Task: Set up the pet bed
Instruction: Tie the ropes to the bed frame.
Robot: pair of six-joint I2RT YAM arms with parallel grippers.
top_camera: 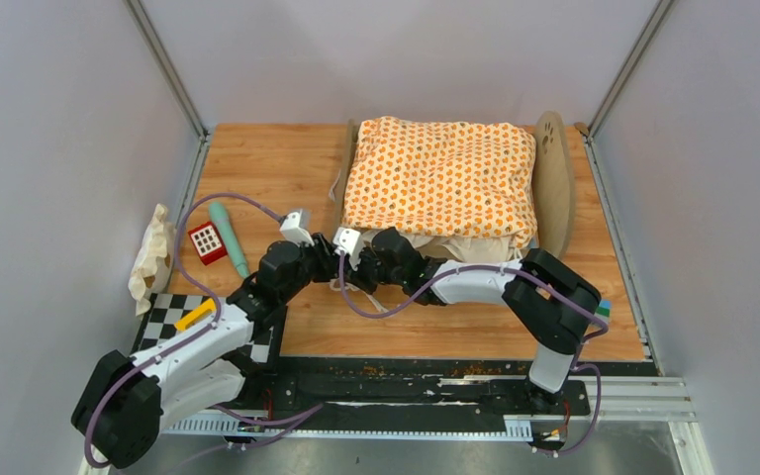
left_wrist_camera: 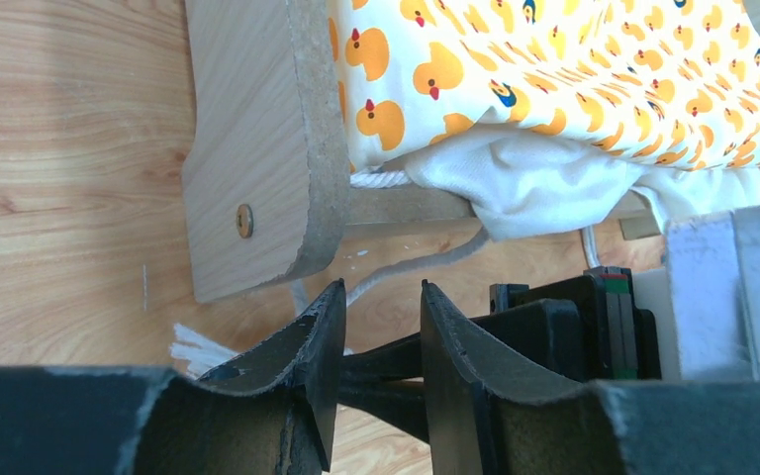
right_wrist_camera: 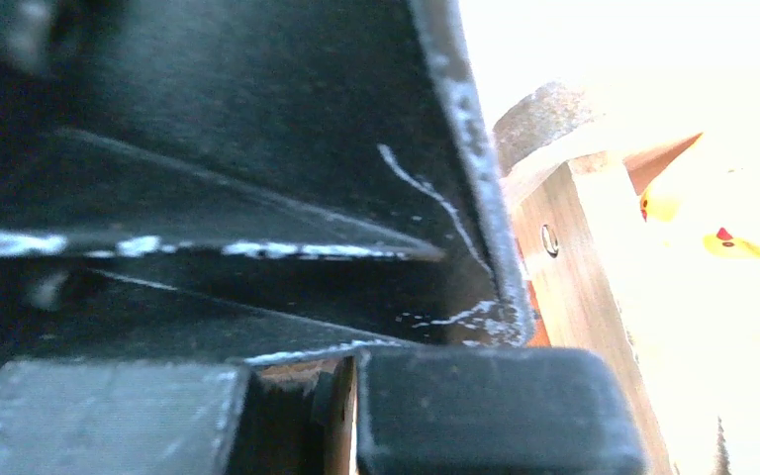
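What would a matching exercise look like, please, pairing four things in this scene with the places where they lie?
Things:
1. cushion
2. red block
3. yellow block
4. white cloth

Places:
A. on the checkerboard
B. on the bed
C. against the left wall
D. beside the teal tool

Pairs: 1-B, 2-D, 3-A, 4-C.

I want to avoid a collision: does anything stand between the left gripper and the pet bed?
Yes, the right gripper is right in front of the open left gripper, by the wooden end board of the pet bed.
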